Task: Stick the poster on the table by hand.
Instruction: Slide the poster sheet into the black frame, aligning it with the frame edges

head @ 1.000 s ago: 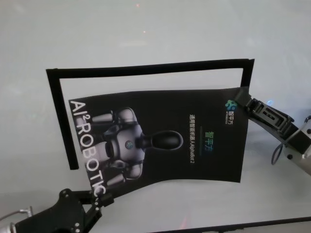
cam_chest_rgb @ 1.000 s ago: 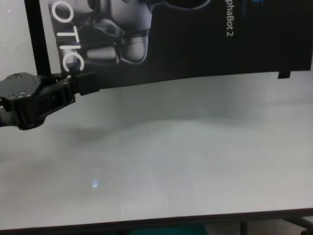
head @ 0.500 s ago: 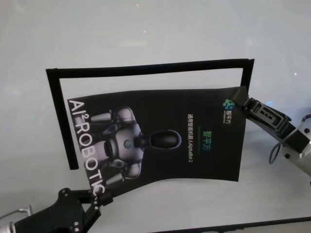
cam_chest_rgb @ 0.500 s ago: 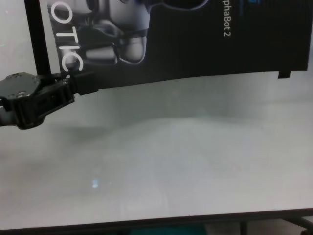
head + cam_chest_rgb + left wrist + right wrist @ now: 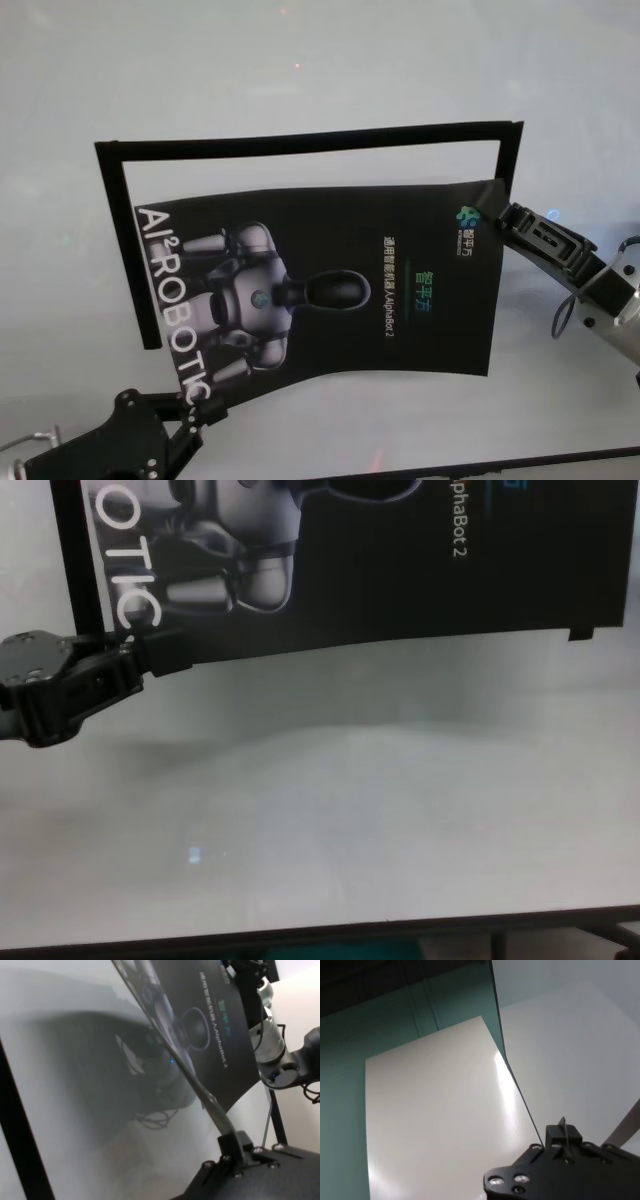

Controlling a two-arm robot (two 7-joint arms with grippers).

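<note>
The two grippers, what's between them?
In the head view, only the poster spans from the left gripper to the right gripper; each pinches one corner.

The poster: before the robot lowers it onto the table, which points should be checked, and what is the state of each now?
1. Left gripper pinches the poster at its near left corner: ok.
2. Right gripper pinches the far right corner: ok.
3. Poster is lifted off the table, as the left wrist view shows: ok.
4. Poster edges match the black tape frame: not ok, it sits skewed.
5. Sheet is flat: not ok, near edge bows.
6. Adhesive on the back: cannot tell.
</note>
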